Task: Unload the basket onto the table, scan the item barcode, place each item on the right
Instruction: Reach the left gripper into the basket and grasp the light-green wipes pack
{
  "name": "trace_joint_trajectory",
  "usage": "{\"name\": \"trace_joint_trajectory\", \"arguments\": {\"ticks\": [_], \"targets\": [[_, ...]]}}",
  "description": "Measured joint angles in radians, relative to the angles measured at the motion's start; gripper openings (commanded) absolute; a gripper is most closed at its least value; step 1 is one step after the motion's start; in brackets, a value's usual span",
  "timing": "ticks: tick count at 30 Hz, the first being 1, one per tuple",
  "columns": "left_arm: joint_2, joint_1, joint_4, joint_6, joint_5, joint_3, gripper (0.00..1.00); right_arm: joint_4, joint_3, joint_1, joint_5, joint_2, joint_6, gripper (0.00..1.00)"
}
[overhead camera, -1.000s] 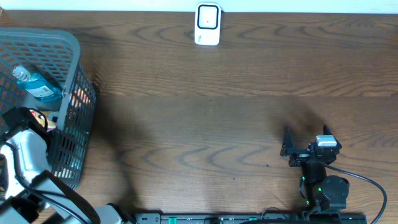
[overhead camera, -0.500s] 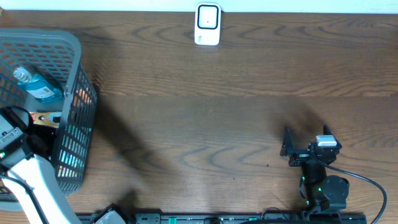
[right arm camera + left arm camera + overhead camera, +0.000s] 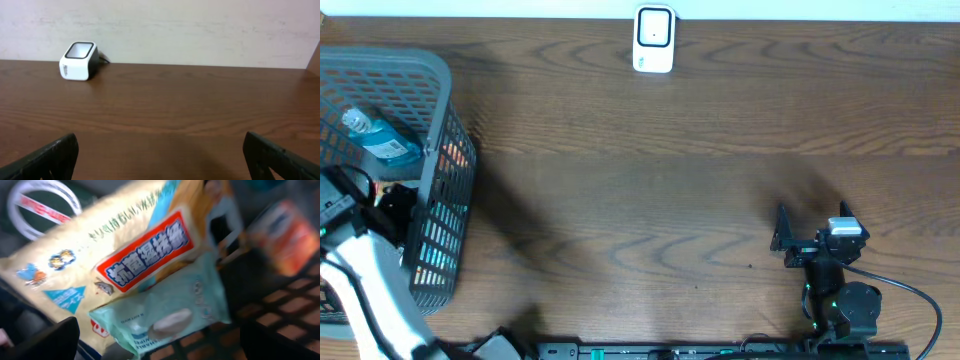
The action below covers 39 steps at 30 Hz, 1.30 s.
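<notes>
- Down inside the basket [image 3: 432,75] at the left edge of the table, the left pincer [image 3: 160,330] hangs with its two fingers spread wide. One finger shows at each lower corner of its own view, and nothing is pinched between them.
- Just under it lies a cream pouch [image 3: 135,255] with a red label. A pale green wipes pack [image 3: 170,315] lies across the pouch's lower corner. The view is blurred and no barcode can be made out on either.
- Around these sit an orange packet [image 3: 285,235], smeared at the right, and a blue bottle [image 3: 385,140] toward the far side of the basket.
- At the near right of the table the right pincer [image 3: 161,145] is well above the wood with its fingers spread and empty, and it faces the far edge.
- The white scanner [image 3: 653,38] stands at the middle of the far edge, well apart from the basket and from both arms.
- The task looks barely begun, as no item is out of the basket or in a grip. An item has yet to be seized, lifted clear of the basket wall and carried across to the scanner. Its code then has to be turned toward the scanner's window.
- The table [image 3: 670,180] is dark brown wood with a wavy grain.
- A plain pale wall [image 3: 200,25] rises behind the table's far edge.
</notes>
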Motion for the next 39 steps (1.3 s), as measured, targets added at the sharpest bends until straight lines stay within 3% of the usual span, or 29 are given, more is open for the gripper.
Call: {"name": "trace_joint_trajectory", "arguments": {"ticks": [10, 18, 23, 26, 39], "targets": [[0.22, 0.0, 0.002, 0.037, 0.048, 0.0, 0.98, 0.0, 0.0, 0.0, 0.0, 0.0, 0.0, 0.99], [0.295, 0.001, -0.029, -0.086, 0.073, 0.024, 0.99, 0.0, 0.0, 0.0, 0.0, 0.0, 0.0, 0.99], [0.308, 0.001, -0.034, -0.117, 0.077, 0.029, 0.32, 0.0, 0.0, 0.0, 0.0, 0.0, 0.0, 0.99], [0.311, 0.004, -0.033, -0.121, 0.08, 0.029, 0.08, 0.0, 0.0, 0.0, 0.0, 0.0, 0.0, 0.99], [0.285, 0.004, -0.067, -0.121, 0.084, 0.073, 0.07, 0.0, 0.0, 0.0, 0.0, 0.0, 0.0, 0.99]]}}
